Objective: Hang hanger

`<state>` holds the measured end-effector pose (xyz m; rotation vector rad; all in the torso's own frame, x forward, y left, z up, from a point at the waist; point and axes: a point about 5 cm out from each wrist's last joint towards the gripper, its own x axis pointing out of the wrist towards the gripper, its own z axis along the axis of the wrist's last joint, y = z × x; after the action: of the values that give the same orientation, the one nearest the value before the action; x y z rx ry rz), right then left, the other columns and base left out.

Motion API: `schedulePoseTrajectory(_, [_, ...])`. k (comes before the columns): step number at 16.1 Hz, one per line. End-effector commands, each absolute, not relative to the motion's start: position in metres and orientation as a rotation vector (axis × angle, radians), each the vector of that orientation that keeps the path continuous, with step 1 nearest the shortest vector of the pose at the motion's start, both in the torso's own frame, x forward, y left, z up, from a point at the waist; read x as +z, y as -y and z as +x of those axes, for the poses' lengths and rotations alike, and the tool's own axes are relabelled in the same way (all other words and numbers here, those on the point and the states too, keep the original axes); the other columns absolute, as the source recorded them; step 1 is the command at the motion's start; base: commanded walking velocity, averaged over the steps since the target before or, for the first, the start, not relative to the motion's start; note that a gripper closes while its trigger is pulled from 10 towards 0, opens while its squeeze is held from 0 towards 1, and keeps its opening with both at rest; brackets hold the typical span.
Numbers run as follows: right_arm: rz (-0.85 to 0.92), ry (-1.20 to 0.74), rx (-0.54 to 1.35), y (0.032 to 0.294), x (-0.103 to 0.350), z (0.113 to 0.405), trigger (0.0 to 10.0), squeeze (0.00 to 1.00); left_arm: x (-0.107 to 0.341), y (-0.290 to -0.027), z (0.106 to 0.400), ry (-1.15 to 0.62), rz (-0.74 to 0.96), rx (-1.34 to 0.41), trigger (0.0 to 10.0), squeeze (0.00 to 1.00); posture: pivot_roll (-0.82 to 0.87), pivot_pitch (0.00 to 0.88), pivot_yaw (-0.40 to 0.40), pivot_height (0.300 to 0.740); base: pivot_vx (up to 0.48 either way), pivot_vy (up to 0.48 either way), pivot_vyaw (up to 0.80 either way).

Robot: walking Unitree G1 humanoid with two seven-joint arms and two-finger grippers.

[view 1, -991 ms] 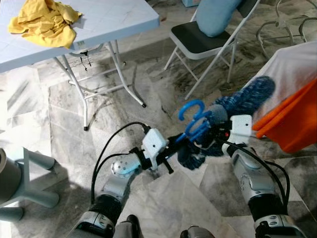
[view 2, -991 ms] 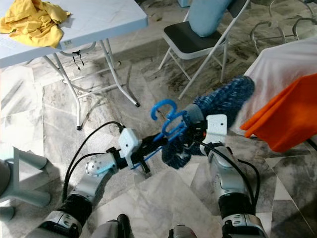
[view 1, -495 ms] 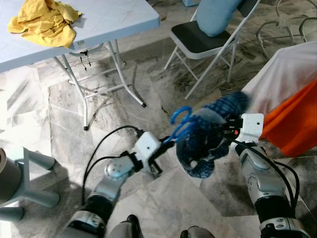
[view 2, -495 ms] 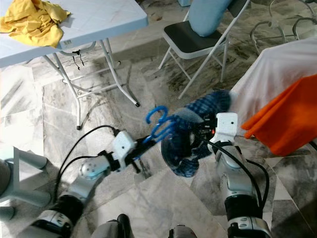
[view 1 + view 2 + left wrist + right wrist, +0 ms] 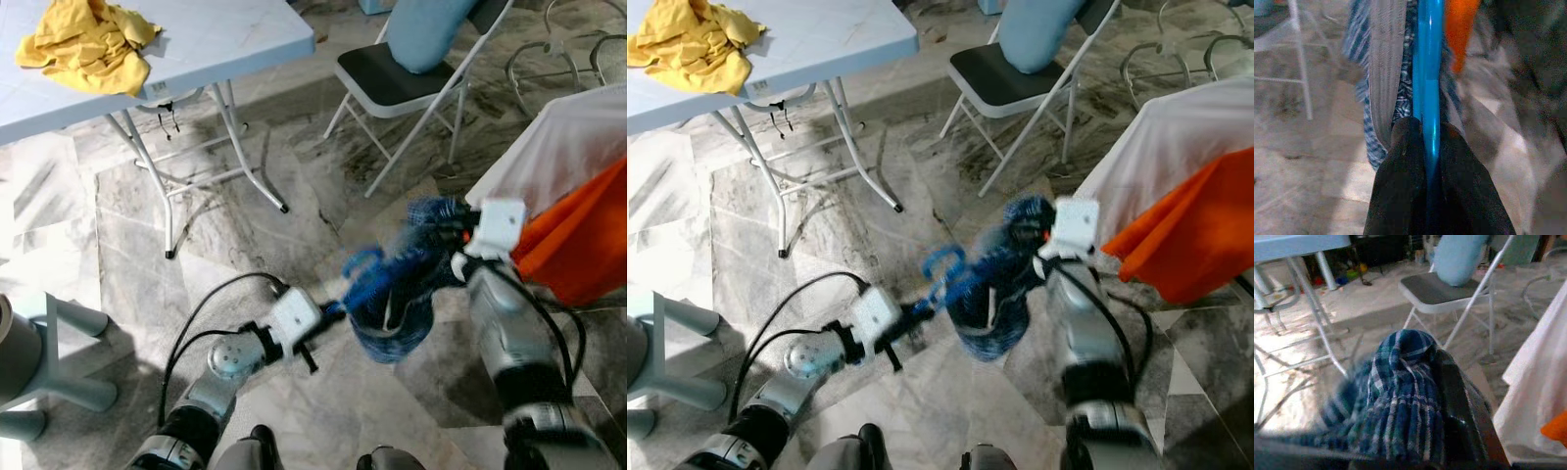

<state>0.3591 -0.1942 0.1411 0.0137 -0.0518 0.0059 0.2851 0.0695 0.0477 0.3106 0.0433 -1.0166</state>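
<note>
Marble-patterned floor [image 5: 245,245] in grey and white is laid throughout, with large veined slabs seen under both arms.

Counter [image 5: 206,39]: pale blue folding type on white tube legs, placed at the far left; a crumpled yellow cloth [image 5: 88,44] is lain on its top.

Chair [image 5: 397,83]: white folding frame with a dark seat, set beyond the arms; a light blue cushion [image 5: 431,29] is propped against its back.

White sheet [image 5: 558,147]: draped at the far right, with an orange cloth [image 5: 578,235] hung over its lower edge.

Grey stand [image 5: 39,362]: seen at the near left edge on the floor.

Hanger [image 5: 358,279]: blue plastic, held well above the floor between the two arms, blurred in the head views. In the left wrist view its blue bar [image 5: 1427,78] is seen running straight out from between the black fingers [image 5: 1400,176].

Left gripper [image 5: 328,311]: clamped on the hanger's bar.

Shirt [image 5: 994,289]: blue plaid, bunched and hung from the hanger, just beside the orange cloth.

Right gripper [image 5: 1024,235]: closed on the upper fold of the shirt [image 5: 1400,396], the plaid fabric being pressed against one dark finger [image 5: 1454,396] in the right wrist view.
</note>
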Motion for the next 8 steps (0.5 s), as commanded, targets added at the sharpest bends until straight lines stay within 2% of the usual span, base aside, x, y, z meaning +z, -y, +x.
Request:
schedulePoseTrajectory(1, [0.012, 0.028, -0.009, 0.192, 0.139, 0.361, 0.0, 0.00, 0.038, -0.073, 0.278, -0.094, 0.339, -1.056, 0.0, 0.00, -0.11, 0.186, 0.044, 0.740, 0.000, 0.000, 0.00])
schedulePoseTrajectory(8, [-0.101, -0.057, -0.173, 0.227, 0.141, 0.371, 0.0, 0.00, 0.034, -0.079, 0.275, -0.114, 0.380, -1.086, 0.0, 0.00, -0.10, 0.188, 0.043, 0.740, 0.000, 0.000, 0.00])
